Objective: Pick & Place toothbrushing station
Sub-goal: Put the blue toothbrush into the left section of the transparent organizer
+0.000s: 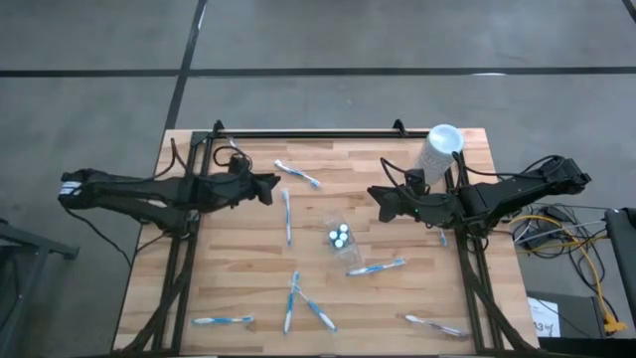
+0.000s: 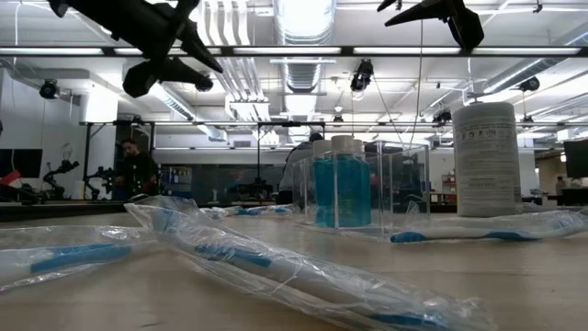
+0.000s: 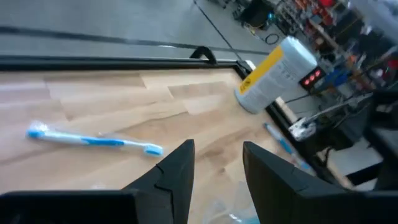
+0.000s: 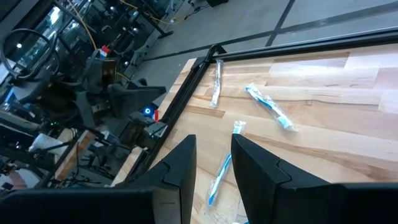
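Note:
Several blue-and-white toothbrushes in clear wrappers lie flat on the wooden table, among them one at the far middle, one beside it and one right of centre. Small blue white-capped tubes stand upright in a clear plastic box near the table's middle. My left gripper hovers open above the table's far left part, with a toothbrush ahead of it. My right gripper hovers open right of the box. Both are held high and have nothing between their fingers.
A tall white cylinder stands at the far right corner, close behind my right arm. A black rail runs along the far edge. More toothbrushes lie near the front edge. Bare wood shows between the two grippers.

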Motion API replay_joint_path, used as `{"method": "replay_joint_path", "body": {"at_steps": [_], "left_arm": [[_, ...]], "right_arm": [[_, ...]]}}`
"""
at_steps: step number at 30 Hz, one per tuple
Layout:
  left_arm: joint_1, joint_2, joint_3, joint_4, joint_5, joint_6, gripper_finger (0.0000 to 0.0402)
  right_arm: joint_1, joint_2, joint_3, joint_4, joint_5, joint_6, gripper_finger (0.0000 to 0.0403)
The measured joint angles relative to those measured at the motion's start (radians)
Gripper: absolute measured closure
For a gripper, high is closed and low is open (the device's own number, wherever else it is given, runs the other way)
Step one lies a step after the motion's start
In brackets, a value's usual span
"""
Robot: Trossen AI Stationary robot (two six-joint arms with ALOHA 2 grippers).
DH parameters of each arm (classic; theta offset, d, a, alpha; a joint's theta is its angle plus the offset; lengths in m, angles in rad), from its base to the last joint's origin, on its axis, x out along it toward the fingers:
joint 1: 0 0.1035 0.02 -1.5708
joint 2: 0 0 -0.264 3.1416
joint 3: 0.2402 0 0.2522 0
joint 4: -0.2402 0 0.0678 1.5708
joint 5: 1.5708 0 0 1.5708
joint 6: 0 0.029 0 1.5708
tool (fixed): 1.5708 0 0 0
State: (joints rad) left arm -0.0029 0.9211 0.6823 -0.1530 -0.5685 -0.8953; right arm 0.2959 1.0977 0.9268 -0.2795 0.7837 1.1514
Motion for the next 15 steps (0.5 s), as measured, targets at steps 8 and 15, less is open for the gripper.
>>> {"method": "replay_joint_path", "body": {"at_steps": [8, 15], "left_arm": [[0.102, 0.092, 0.003, -0.048, 0.177, -0.095, 0.0261], [0.194, 0.206, 0.008, -0.011, 0.296, -0.162, 0.0243]], "right_arm": [[0.000, 0.000, 0.000, 0.000, 0.000, 0.000, 0.0305], [0.000, 0.000, 0.000, 0.000, 0.000, -0.002, 0.0305]]}}
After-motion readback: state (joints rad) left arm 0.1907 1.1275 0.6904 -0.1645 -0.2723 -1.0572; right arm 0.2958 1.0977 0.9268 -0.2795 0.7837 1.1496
